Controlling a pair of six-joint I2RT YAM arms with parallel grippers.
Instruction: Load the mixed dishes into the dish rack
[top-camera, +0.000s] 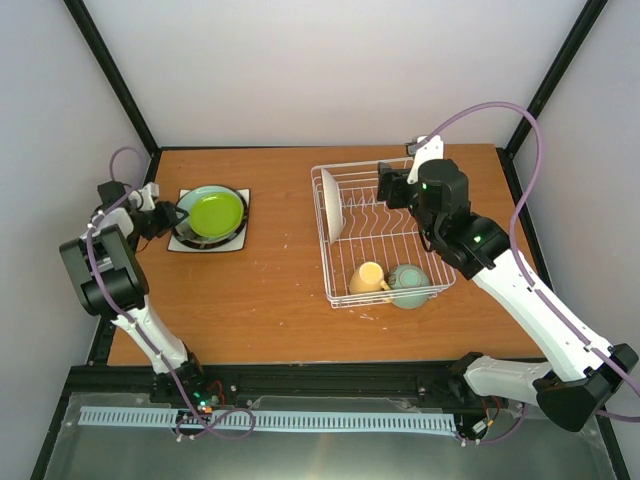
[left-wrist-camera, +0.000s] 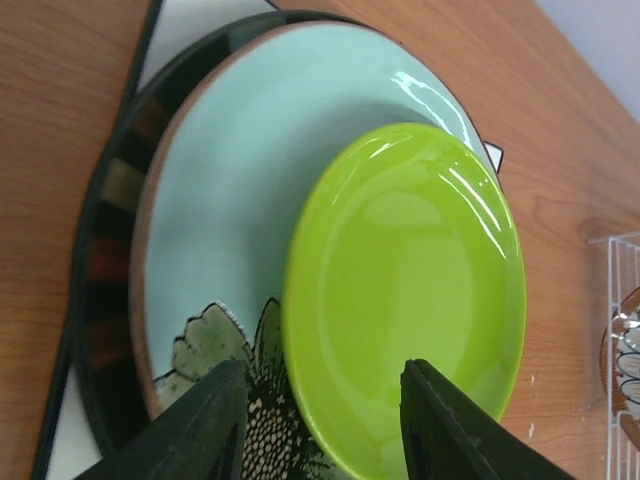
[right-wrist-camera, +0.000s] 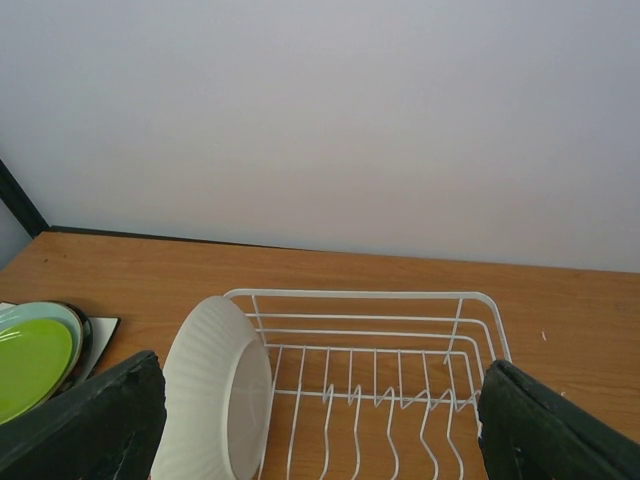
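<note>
one round glossy lime-green plate tops the stack at nine o'clock. left gripper hovers by its rim, not yet gripping; right gripper gapes above wire dish rack.

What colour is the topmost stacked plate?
The top plate is lime green; clearest in left wrist view.

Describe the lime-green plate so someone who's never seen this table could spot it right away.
On the wooden table, left of the white wire rack, sits a stack of plates. The lime-green plate lies on top, smallest and brightest, over a pale green plate.
</note>
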